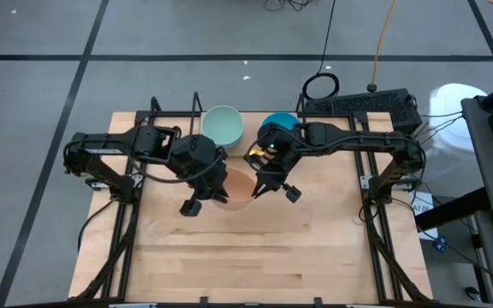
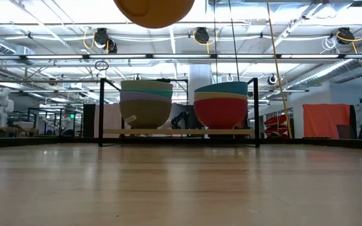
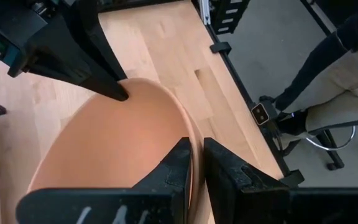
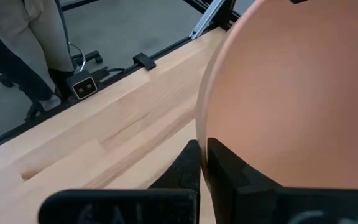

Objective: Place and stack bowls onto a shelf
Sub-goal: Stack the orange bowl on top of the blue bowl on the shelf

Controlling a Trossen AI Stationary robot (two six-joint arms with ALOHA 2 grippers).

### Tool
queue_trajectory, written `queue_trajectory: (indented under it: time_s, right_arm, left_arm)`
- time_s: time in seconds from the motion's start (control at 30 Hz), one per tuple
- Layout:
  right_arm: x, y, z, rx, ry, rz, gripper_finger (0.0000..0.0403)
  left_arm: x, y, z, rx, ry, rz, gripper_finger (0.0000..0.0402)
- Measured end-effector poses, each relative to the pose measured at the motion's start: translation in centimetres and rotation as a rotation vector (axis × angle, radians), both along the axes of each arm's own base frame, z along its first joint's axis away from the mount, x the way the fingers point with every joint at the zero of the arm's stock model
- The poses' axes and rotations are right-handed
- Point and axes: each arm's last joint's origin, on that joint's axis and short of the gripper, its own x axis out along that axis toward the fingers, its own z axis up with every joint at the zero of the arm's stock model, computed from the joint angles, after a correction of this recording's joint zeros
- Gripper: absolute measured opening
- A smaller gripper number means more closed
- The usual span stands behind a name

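An orange bowl (image 1: 240, 185) hangs in the air between my two grippers, over the middle of the table; the low view shows only its round underside (image 2: 154, 11), well above the board. My left gripper (image 1: 221, 190) is shut on its left rim and my right gripper (image 1: 259, 183) on its right rim. The shelf (image 2: 178, 132) stands at the far edge and bears two stacks by their bottom bowls: an olive-grey bowl (image 2: 146, 113) under lavender, teal and mint green (image 1: 222, 126), and a magenta bowl (image 2: 220, 113) under cream and teal-blue (image 1: 278, 122). My left gripper pinches the orange bowl's rim (image 3: 190, 144) on its left side, one finger (image 3: 174, 163) inside and one outside, coming from above. The bowl is lifted clear but tilted. My right gripper pinches the opposite rim (image 4: 201, 127) from above, one finger (image 4: 232, 169) inside the bowl and one outside it.
The tabletop (image 1: 255, 257) lies bare in front of the shelf and toward the near edge. Black frame rails (image 1: 382, 231) run along both sides. A keyboard (image 1: 362, 104) sits beyond the far right corner. A person's legs (image 3: 328, 74) stand beside the table.
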Motion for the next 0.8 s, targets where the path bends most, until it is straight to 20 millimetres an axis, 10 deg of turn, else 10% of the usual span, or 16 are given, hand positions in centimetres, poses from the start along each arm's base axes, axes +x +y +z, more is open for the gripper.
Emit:
queue_trajectory:
  time_s: [0.8]
  right_arm:
    - [-1.1,-1.3,1.1,-0.015,-0.039,-0.028,0.0]
  left_arm:
    - [-0.5,1.5,1.2,-0.013,-0.073,0.1,0.0038]
